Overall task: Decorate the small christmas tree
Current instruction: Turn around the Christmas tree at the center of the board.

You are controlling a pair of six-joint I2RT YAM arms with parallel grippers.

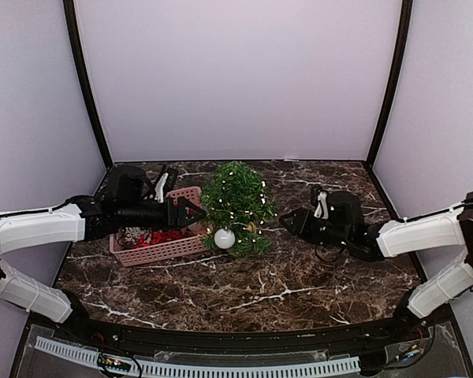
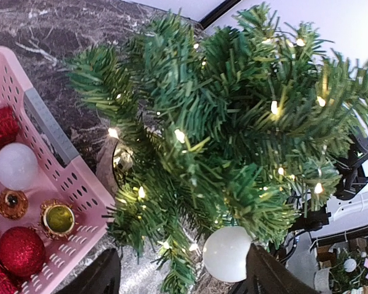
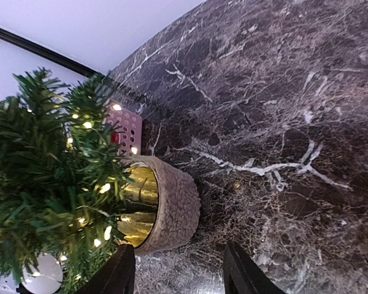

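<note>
left claw (image 1: 195, 213), right claw (image 1: 290, 224): both agape

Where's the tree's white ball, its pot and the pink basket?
white ball (image 2: 227, 254), left wrist view, its middle
pot (image 3: 178, 208), right wrist view, rough outer side
pink basket (image 1: 162, 250), top view, near wall

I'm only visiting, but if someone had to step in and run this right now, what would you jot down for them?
Left hand: open, empty, at the basket side of the small christmas tree.
Right hand: open, empty, low by the tree's pot.
The tree stands between the hands, right beside the pink basket, lights lit.
Done: one white ball hangs on the tree's near side.
To do: a red ball, a second white ball and gold pieces lie in the basket.
</note>
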